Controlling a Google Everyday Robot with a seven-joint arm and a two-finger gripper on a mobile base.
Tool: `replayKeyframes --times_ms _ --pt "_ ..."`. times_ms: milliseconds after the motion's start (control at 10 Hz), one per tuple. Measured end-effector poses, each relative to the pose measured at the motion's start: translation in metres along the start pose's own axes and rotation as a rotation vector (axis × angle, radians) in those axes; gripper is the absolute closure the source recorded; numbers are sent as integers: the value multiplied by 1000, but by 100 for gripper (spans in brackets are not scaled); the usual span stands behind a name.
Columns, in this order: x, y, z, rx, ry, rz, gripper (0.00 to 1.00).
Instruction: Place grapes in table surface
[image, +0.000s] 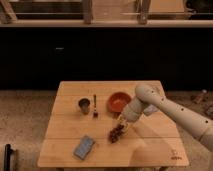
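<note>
The grapes (117, 133), a small dark reddish-purple bunch, are low over or on the light wooden table surface (150, 145), just in front of the orange-red bowl (119, 101). My gripper (123, 123) is at the upper end of the bunch, reaching down from the white arm (165, 107) that comes in from the right. I cannot tell whether the bunch rests on the wood or hangs just above it.
A dark cup (84, 104) and a thin dark utensil (94, 106) stand left of the bowl. A blue-grey packet (84, 146) lies near the front left. A small logo (175, 155) marks the front right corner. A pale object (151, 108) lies behind the arm.
</note>
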Motion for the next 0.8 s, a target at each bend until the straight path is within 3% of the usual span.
replayKeyframes --times_ms 200,800 --pt "2 3 3 -12 6 8 22" --pt "8 8 -11 -7 43 14 20"
